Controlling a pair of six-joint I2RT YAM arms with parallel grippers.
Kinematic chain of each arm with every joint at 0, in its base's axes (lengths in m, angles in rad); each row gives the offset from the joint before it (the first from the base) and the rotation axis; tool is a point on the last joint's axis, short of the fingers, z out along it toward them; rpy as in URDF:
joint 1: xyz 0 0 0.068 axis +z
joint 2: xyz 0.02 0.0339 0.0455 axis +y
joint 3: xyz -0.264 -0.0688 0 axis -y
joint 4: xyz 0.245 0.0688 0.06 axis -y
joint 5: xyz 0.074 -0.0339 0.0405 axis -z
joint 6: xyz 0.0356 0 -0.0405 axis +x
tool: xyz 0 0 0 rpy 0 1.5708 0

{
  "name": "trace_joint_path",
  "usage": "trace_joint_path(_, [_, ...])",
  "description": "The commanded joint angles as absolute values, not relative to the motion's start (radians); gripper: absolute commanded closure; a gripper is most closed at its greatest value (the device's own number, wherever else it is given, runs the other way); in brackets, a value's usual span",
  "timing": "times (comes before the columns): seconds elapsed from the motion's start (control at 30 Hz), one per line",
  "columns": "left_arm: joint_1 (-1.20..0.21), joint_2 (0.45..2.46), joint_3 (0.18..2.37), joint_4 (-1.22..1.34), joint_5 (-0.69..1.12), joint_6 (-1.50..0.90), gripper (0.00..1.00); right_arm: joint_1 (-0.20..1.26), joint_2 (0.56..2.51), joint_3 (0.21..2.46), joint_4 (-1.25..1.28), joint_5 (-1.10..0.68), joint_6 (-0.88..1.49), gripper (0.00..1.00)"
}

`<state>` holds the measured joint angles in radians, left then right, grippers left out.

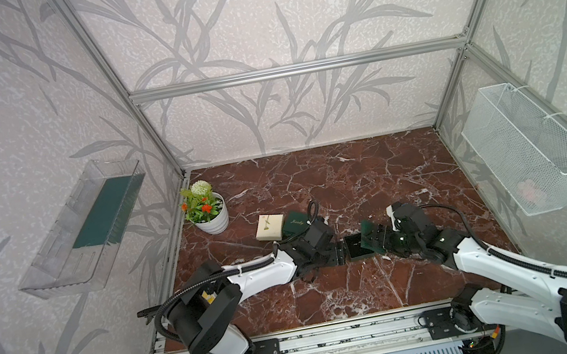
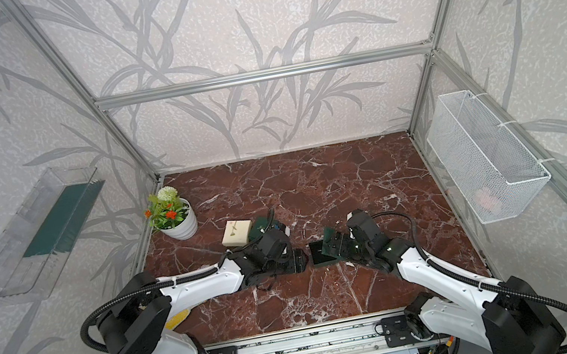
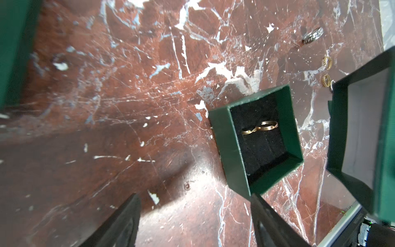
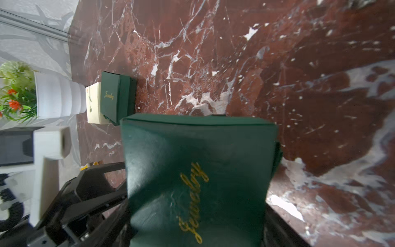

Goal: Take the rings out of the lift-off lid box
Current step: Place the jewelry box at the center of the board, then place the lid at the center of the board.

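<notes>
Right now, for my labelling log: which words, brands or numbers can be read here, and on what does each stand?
"Jewelry": gold script on the lid.
"Jewelry": gold script on the closed green box beside the cream box.
The cream box: a gold emblem only, no words.
Print on the dark strip in the left wrist view: too blurred to read.
</notes>
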<state>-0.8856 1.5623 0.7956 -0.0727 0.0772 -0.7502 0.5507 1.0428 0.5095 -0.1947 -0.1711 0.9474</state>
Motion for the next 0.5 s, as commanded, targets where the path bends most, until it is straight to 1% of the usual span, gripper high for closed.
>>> trace_joint_path(0.0, [-0.886,1.500,0.781,-0.120,0.031,-0.727,0.20,0.550,1.030,0.583,-0.302,-0.077,0.907,0.24])
trace_joint_path(0.13, [-0.885,1.443,0.769,-0.139,0.003,-0.703,0.20,0.543,1.093,0.680,-0.383,-0.017,0.849,0.24])
trace_joint_path(0.23, [-0.885,1.395,0.760,-0.156,-0.016,-0.674,0.20,0.531,1.189,0.764,-0.408,-0.009,0.796,0.24])
trace_joint_path(0.33, [-0.885,1.345,0.752,-0.170,-0.033,-0.637,0.19,0.518,1.324,0.859,-0.437,-0.007,0.750,0.25])
trace_joint_path(0.47, [-0.883,1.280,0.735,-0.175,-0.055,-0.593,0.18,0.511,1.523,1.030,-0.535,0.029,0.671,0.26])
